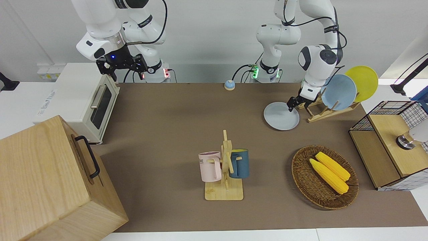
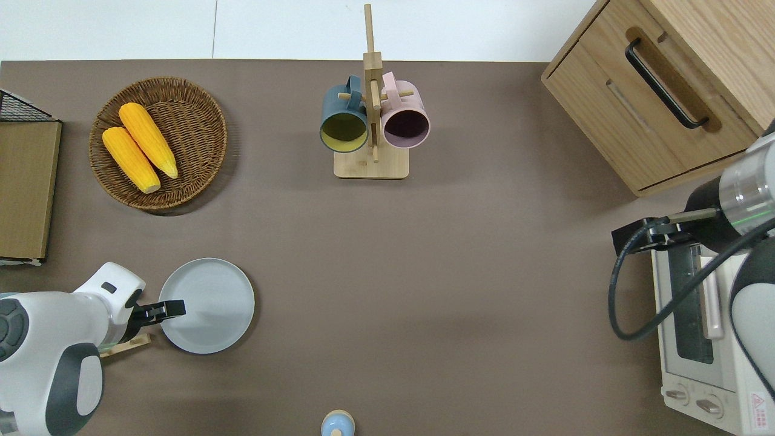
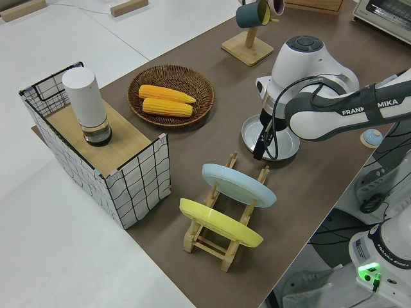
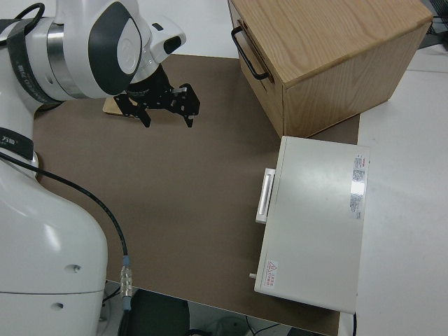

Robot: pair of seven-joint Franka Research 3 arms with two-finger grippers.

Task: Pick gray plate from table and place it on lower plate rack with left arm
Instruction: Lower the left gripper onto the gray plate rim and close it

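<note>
The gray plate [image 1: 279, 118] lies flat on the brown table mat, beside the lower plate rack [image 1: 326, 113]; it also shows in the overhead view [image 2: 212, 306] and the left side view [image 3: 289, 146]. The rack [image 3: 212, 247] holds a sky-blue plate [image 1: 339, 92] and a yellow plate [image 1: 364, 82] upright. My left gripper [image 1: 290, 106] points down, low over the plate's rim on the rack's side [image 2: 172, 309], and holds nothing. My right arm is parked, its gripper [image 4: 166, 115] open and empty.
A wicker basket [image 2: 200, 91] with two corn cobs lies farther from the robots than the plate. A mug stand [image 2: 370, 166] with two mugs is mid-table. A wire-and-wood shelf [image 1: 384, 147], a toaster oven [image 1: 83, 100] and a wooden cabinet [image 1: 50, 180] stand at the ends.
</note>
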